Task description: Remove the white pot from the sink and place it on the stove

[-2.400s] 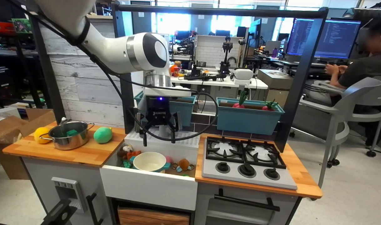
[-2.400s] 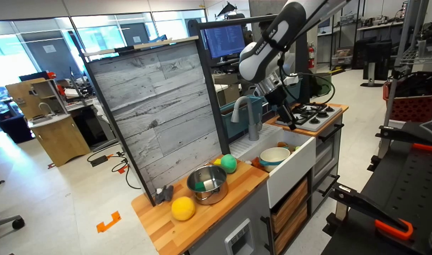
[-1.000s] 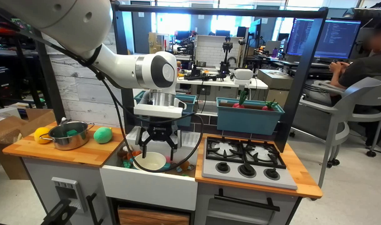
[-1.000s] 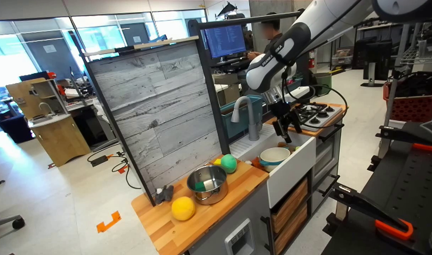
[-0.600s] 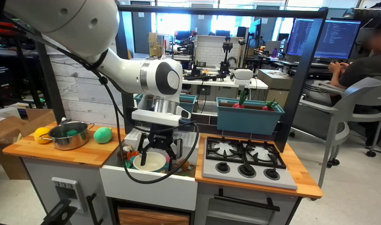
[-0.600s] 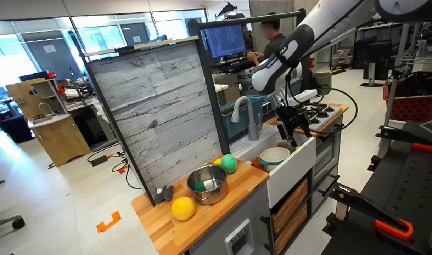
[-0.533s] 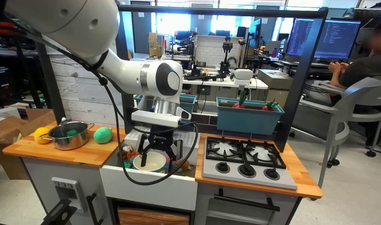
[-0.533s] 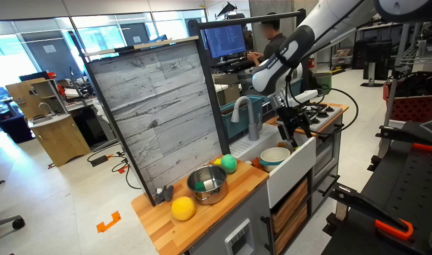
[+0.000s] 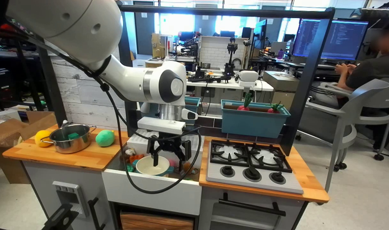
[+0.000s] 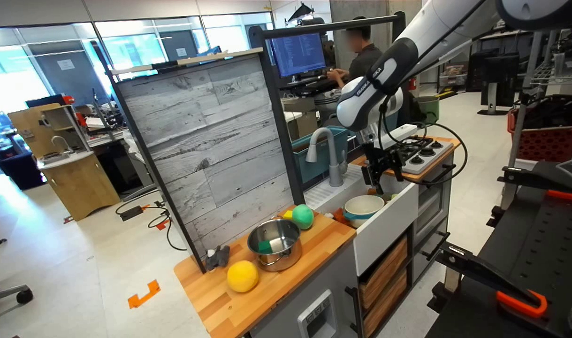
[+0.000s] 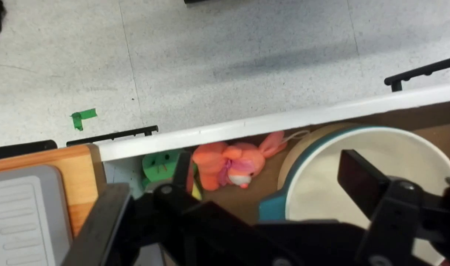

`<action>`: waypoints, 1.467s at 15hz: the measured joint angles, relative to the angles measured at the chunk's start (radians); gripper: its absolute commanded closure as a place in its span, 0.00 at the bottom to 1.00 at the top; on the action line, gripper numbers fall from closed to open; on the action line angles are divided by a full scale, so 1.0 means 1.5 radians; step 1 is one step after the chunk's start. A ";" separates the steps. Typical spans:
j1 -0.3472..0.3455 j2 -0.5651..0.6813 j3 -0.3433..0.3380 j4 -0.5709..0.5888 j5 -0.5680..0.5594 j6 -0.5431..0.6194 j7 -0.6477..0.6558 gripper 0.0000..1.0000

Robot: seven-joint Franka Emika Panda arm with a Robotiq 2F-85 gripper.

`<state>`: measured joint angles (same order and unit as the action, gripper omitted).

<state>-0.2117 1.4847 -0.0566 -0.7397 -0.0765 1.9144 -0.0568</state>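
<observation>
The white pot [image 9: 146,166], cream inside with a teal band and handles, sits in the sink [image 9: 168,201]; the pot also shows in an exterior view [image 10: 361,205]. In the wrist view my gripper [image 11: 267,166] is open and empty. One finger is over the inside of the pot [image 11: 320,184], the other over toys beside it. A teal handle [image 11: 272,207] lies between them, partly hidden by the gripper. The gripper [image 9: 168,163] points down over the pot's stove side; its exact height above the rim is unclear. The stove [image 9: 218,175] is right of the sink.
Soft toys lie around the pot, including an orange one [image 11: 236,162]. A grey faucet [image 10: 332,159] stands behind the sink. A metal pot [image 9: 73,143], a yellow ball [image 9: 42,138] and a green ball [image 9: 105,138] are on the counter. Blue planters [image 9: 255,123] stand behind the stove.
My gripper has come down from above the sink. Over the last half second it has shifted slightly toward the stove and become more upright. The pot has not moved.
</observation>
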 measured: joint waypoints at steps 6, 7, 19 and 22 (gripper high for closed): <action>0.000 0.000 -0.011 -0.029 0.000 0.066 0.013 0.00; 0.000 0.000 -0.011 -0.033 0.000 0.066 0.017 0.00; 0.000 0.000 -0.016 -0.054 0.000 0.067 0.058 0.00; 0.000 0.000 -0.018 -0.056 -0.002 0.087 0.053 0.00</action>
<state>-0.2116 1.4849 -0.0830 -0.8239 -0.0801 2.0449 0.0224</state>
